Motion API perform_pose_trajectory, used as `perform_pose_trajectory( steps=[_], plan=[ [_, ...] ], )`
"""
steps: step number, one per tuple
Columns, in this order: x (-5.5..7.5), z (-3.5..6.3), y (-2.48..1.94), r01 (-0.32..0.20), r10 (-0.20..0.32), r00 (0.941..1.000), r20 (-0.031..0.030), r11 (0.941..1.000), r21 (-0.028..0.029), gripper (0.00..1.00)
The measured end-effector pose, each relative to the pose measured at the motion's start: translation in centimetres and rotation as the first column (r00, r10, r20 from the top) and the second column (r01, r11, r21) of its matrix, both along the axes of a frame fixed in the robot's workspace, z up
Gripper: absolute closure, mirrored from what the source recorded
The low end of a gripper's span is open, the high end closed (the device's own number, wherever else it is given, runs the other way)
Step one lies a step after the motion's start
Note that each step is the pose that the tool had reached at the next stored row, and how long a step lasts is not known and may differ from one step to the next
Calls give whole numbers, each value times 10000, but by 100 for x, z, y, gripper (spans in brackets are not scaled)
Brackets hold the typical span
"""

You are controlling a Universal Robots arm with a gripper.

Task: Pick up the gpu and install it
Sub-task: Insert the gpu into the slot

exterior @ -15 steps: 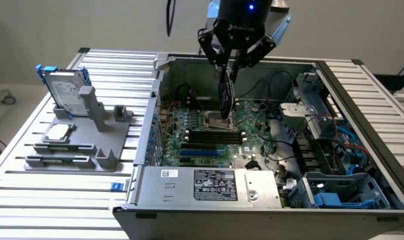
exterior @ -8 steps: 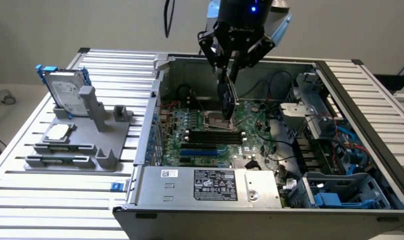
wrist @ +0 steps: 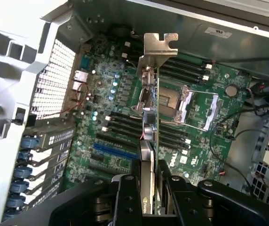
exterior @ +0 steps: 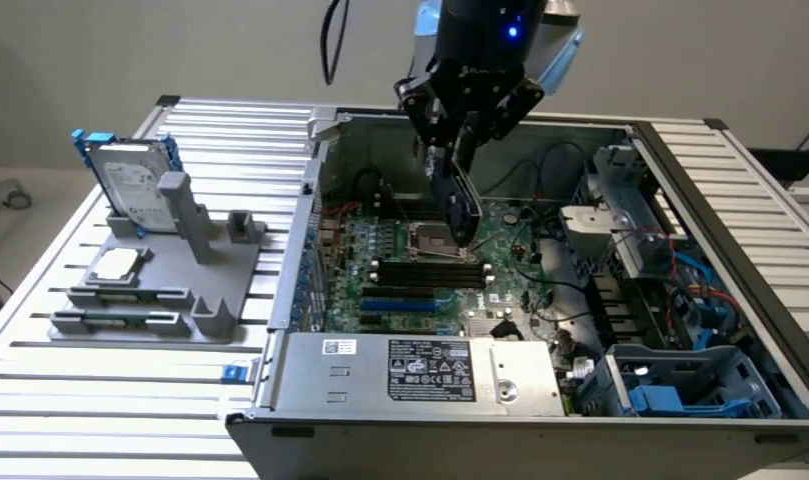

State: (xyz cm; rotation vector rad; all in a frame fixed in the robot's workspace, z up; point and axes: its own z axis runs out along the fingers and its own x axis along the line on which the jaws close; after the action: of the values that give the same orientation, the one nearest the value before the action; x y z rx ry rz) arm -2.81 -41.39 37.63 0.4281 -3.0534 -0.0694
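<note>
- Step in hand, by my reading: carry-in. The pick was done and the gpu (exterior: 459, 200) was inside the case (exterior: 295, 250), not yet seated.
- The tool (exterior: 459, 138) was clamped on the gpu. In the wrist view the two fingers (wrist: 127, 197) pressed on the card's flat faces near the middle of its length, with only the card's thickness between them.
- The gpu hung above the board (exterior: 418, 262), long axis roughly level. Its bracket (wrist: 160, 47) was the end nearest the case's far wall.
- In the exterior view the card's near end lay over the socket (exterior: 439, 238) in the board's middle. I could not tell whether it was touching the board or clear of it.
- The blue slot (wrist: 114, 151) on the board was bare, with no card in it. The gpu stood off to one side of it, nearer the socket.
- Judgement: seating would call for the card to be turned so that its long edge lines up along a slot, with the bracket toward the case wall at the board's edge.
- Judgement: a straight, even press would suit. A tilt could jam the edge against the slot.
</note>
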Motion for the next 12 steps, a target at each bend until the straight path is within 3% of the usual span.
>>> perform_pose_trajectory(
  steps=[6, 12],
  plan=[
    [0, -65, 0, -1087, 1087, 9941, 0, 9941, 0, 73],
    [0, -138, 0, -2180, 2180, 9760, -1, 9760, 1, 73]
  ],
)
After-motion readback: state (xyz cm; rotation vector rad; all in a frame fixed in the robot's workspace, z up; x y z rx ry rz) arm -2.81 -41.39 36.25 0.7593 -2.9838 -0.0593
